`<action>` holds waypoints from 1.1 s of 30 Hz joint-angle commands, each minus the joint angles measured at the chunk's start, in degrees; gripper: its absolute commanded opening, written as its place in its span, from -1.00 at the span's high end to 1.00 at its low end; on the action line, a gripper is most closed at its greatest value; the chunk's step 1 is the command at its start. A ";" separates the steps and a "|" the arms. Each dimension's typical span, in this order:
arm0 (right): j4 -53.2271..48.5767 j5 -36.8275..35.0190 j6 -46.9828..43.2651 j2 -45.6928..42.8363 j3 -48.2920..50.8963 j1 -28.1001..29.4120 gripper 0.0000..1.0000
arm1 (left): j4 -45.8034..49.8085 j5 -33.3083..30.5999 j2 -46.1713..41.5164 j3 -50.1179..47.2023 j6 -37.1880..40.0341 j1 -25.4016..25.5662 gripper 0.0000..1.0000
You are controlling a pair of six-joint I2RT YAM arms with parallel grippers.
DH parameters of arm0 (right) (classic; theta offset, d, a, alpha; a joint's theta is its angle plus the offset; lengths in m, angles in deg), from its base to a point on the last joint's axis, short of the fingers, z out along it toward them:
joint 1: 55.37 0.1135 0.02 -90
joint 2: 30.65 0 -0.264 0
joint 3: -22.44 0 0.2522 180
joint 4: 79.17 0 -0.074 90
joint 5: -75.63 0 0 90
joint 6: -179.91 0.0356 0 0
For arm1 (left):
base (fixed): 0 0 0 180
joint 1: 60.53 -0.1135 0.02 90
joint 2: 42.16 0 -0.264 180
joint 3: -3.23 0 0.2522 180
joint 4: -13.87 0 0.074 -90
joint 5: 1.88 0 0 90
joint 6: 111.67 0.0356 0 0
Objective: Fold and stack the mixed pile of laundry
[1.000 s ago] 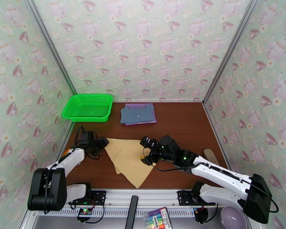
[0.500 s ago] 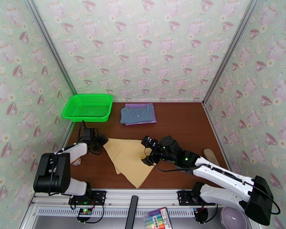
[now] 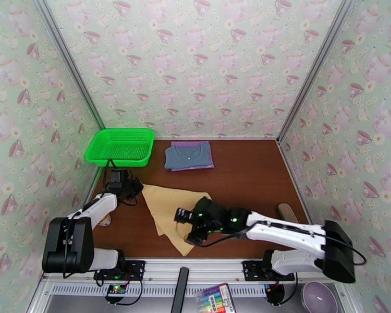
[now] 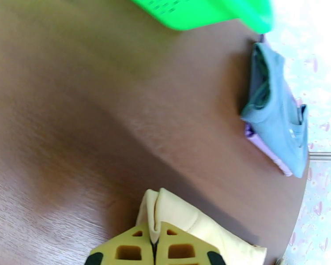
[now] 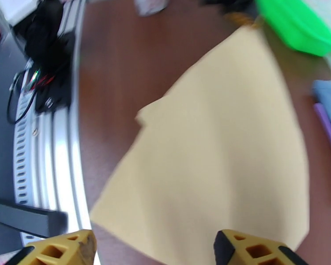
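The tan-yellow garment (image 3: 164,207) lies partly folded on the brown table (image 3: 247,173) near the front. My left gripper (image 3: 135,188) is shut on its far left corner; in the left wrist view the fingertips (image 4: 134,251) pinch a fold of the tan-yellow garment (image 4: 170,210). My right gripper (image 3: 187,226) hovers open over the near part of the cloth, and the tan-yellow garment (image 5: 218,146) spreads beyond the right gripper (image 5: 152,252). At the back, the slate-blue shirt (image 3: 187,155) lies folded on the purple T-shirt (image 3: 208,166).
A green mesh basket (image 3: 121,147) sits at the back left corner. A small tan object (image 3: 288,211) lies by the right wall. A metal rail (image 3: 185,269) runs along the table's front edge, with a marker pack (image 3: 215,298) below it.
My left gripper has shut on the tan garment's far left corner. My right gripper has swung left and nearer over the cloth, narrowing a little, and the cloth's right corner now lies farther back.
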State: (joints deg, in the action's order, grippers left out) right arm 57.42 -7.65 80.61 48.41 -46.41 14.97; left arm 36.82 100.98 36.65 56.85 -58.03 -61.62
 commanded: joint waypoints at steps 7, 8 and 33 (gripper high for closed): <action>-1.36 -2.17 24.15 16.18 -5.73 9.55 -0.20 | 1.69 1.42 -0.91 0.88 1.47 0.16 1.00; -0.83 -2.83 25.81 17.83 -6.21 10.00 -0.16 | 1.66 1.46 -0.83 0.86 1.49 0.16 1.00; -6.22 -18.74 33.12 26.40 -11.47 10.86 1.00 | 2.84 4.37 -3.65 0.79 1.51 0.13 1.00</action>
State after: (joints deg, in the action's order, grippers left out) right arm 50.77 -24.68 112.61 76.35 -58.78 25.57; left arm 38.54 103.99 34.42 57.07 -57.40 -61.57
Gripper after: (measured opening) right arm 0.052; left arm 0.043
